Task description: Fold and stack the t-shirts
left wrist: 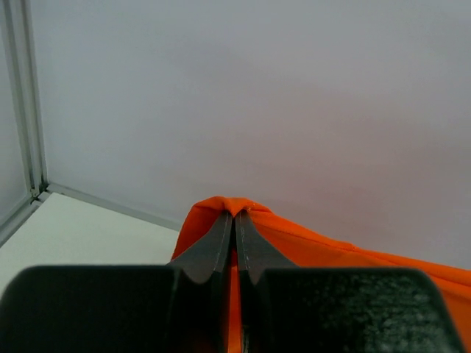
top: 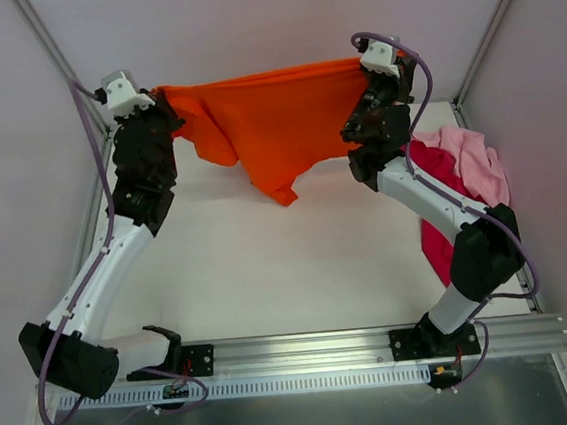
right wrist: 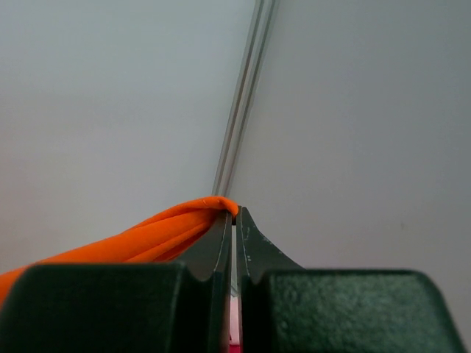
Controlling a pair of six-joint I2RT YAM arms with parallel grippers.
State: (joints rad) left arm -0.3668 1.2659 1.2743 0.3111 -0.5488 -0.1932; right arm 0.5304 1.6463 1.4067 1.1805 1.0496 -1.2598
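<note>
The bright orange t-shirt [top: 275, 123] hangs stretched in the air between my two grippers at the far side of the table, its lower part drooping toward the table. My left gripper [top: 156, 92] is shut on its left top corner; the cloth wraps over the tips in the left wrist view [left wrist: 235, 213]. My right gripper [top: 368, 64] is shut on its right top corner, with orange cloth [right wrist: 147, 239] pinched at the tips [right wrist: 235, 213]. The light pink t-shirt [top: 474, 159] and the deep magenta-red t-shirt [top: 441, 227] lie crumpled at the table's right edge, behind my right arm.
White walls with metal corner posts [top: 51, 44] enclose the table [top: 268, 264]. A metal rail [top: 377, 344] runs along the near edge by the arm bases.
</note>
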